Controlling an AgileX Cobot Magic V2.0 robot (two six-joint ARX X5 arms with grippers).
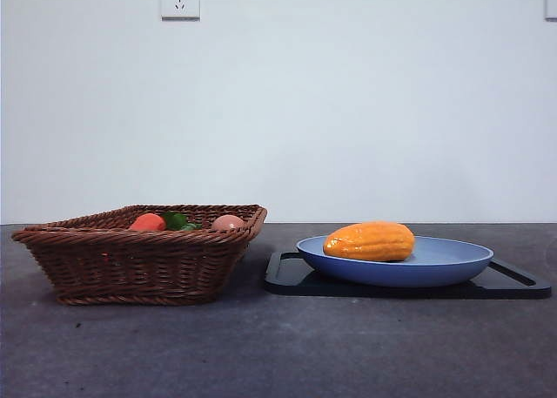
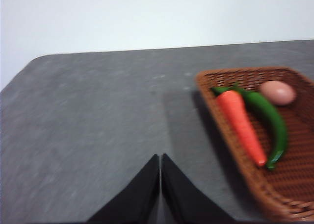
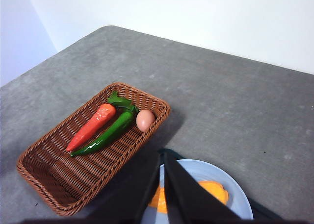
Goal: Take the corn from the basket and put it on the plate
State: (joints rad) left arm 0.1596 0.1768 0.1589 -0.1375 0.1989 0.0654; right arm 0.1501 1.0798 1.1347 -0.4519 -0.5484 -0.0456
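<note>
On the plate (image 1: 452, 263) beside the basket (image 1: 130, 267) I see the corn (image 1: 370, 241) lying free, both grippers clenched empty, right gripper (image 3: 162, 158) above it; my worry: a careless descent nudging it off.

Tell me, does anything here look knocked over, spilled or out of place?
Nothing stands out. The corn lies on its side in the plate, which sits on a black tray. The basket stands level beside it, holding a carrot, a green pepper and an egg. Nothing is spilled on the table.
</note>
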